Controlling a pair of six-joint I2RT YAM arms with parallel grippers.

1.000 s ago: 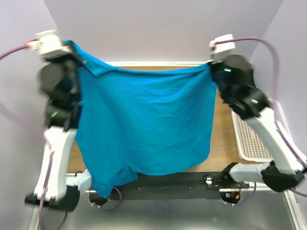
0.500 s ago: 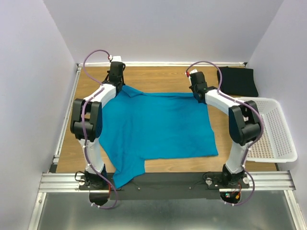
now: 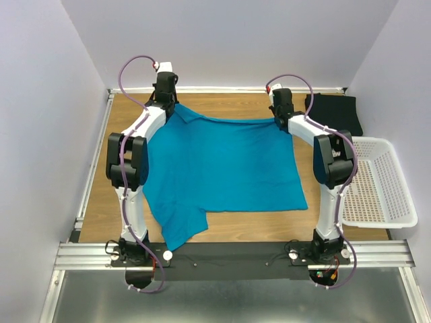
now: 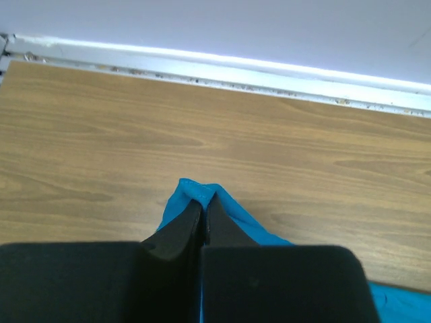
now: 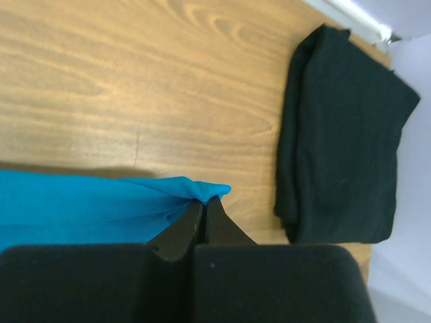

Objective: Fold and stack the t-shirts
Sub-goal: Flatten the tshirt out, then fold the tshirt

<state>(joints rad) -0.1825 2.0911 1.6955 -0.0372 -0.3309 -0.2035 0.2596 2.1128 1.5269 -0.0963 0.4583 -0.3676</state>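
The teal-blue t-shirt [image 3: 222, 165] lies spread flat on the wooden table [image 3: 222, 106], one sleeve trailing toward the near left edge. My left gripper [image 3: 170, 108] is shut on the shirt's far left corner, seen as a blue fold [image 4: 200, 192] between the fingertips. My right gripper [image 3: 279, 120] is shut on the far right corner [image 5: 205, 192]. The black t-shirt [image 3: 332, 113] lies folded at the far right of the table, also in the right wrist view [image 5: 343, 141], just right of my right gripper.
A white perforated basket [image 3: 387, 182] stands at the table's right edge. The back wall and its white rail [image 4: 222, 67] run close behind both grippers. The metal frame [image 3: 229, 252] with both arm bases runs along the near edge.
The shirt hung high between both raised grippers a second ago. Both arms have since lowered it onto the table and drawn its top edge toward the back wall, stretching it flat.
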